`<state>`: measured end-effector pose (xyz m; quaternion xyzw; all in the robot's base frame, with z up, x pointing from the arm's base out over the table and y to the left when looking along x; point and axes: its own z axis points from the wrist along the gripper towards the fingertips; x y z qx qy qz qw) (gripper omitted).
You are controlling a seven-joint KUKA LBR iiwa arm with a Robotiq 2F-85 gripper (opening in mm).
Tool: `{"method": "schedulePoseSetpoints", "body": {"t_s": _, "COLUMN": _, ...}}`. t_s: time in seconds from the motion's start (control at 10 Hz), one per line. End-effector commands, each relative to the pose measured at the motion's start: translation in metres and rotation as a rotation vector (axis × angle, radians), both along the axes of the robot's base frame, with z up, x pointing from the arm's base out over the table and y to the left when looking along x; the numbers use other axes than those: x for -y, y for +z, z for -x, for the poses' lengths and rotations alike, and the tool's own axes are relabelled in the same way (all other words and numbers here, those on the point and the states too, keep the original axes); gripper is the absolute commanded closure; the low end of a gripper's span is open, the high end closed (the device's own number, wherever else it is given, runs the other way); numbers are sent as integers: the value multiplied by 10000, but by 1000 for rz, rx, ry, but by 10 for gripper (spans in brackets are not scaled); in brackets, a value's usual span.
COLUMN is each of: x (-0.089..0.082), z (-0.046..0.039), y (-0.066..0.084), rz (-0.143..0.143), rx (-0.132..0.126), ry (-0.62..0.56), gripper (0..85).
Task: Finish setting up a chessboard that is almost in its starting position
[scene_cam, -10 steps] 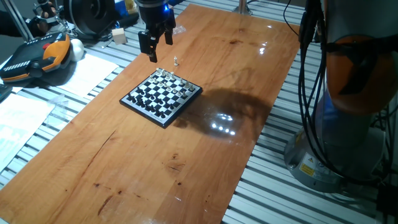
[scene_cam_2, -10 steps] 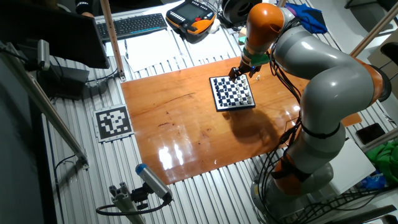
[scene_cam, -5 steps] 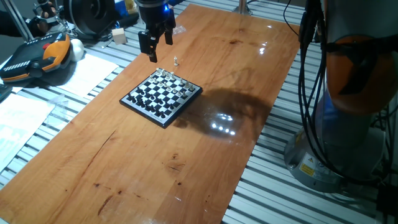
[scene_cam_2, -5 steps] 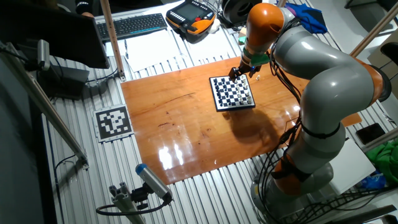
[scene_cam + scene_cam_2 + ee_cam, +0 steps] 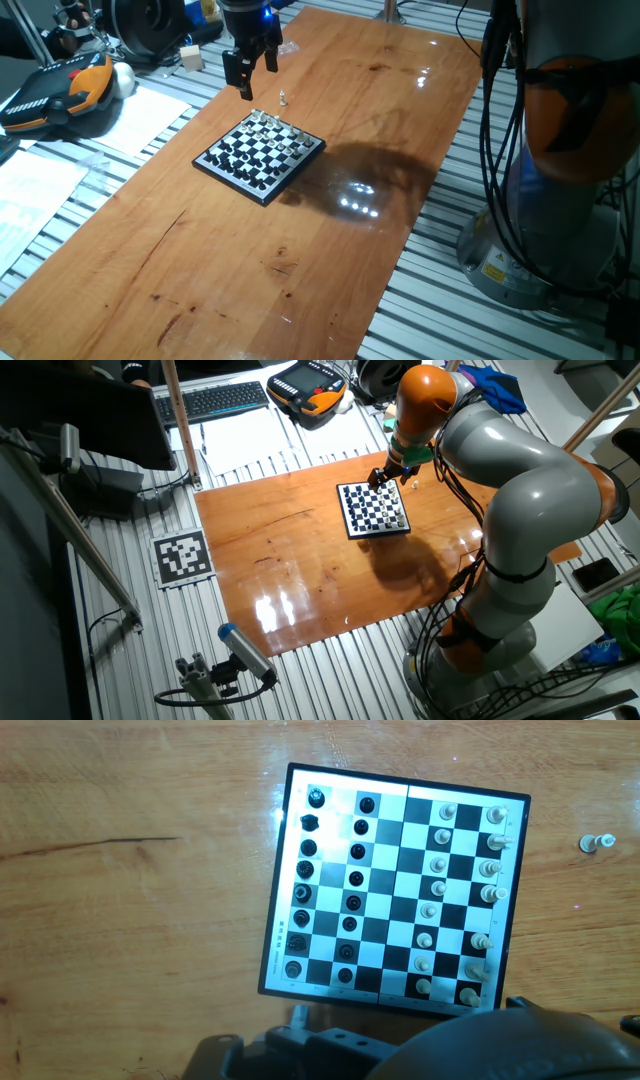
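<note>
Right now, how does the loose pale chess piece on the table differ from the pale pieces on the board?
The loose pale piece sits alone on the bare wooden table, just off the chessboard. The pale pieces on the board stand lined up in two rows on squares. All are small and pale.

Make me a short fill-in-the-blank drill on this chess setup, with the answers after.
1. The chessboard lies on a ____ table.
2. One ____ piece stands off the board.
3. The gripper hangs ____ the table, holding nothing.
4. The board's frame is ____.

Answers: wooden; pale; above; black
</note>
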<state>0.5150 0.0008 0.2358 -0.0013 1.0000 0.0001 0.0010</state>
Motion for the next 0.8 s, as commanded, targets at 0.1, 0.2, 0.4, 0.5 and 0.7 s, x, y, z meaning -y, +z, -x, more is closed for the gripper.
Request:
{"method": "schedulePoseSetpoints", "body": {"t_s": 0.1, "x": 1, "z": 0, "y": 1, "rz": 115, "rx": -82, "ry": 239, "gripper": 850}}
{"method": "schedulePoseSetpoints", "body": {"t_s": 0.2, "x": 0, "z": 0, "y": 1, "rz": 115, "rx": -82, "ry": 239, "gripper": 850}}
{"method": "schedulePoseSetpoints", "body": {"t_s": 0.4, "x": 1, "z": 1, "y": 0, "rz": 115, "rx": -82, "ry": 240, "gripper": 850}}
{"method": "schedulePoseSetpoints", "body": {"t_s": 0.5, "x": 1, "z": 1, "y": 0, "rz": 115, "rx": -82, "ry": 242, "gripper": 850}}
{"method": "schedulePoseSetpoints", "body": {"t_s": 0.7, "x": 0, "z": 2, "y": 0, "rz": 113, "rx": -79, "ry": 246, "gripper": 850}}
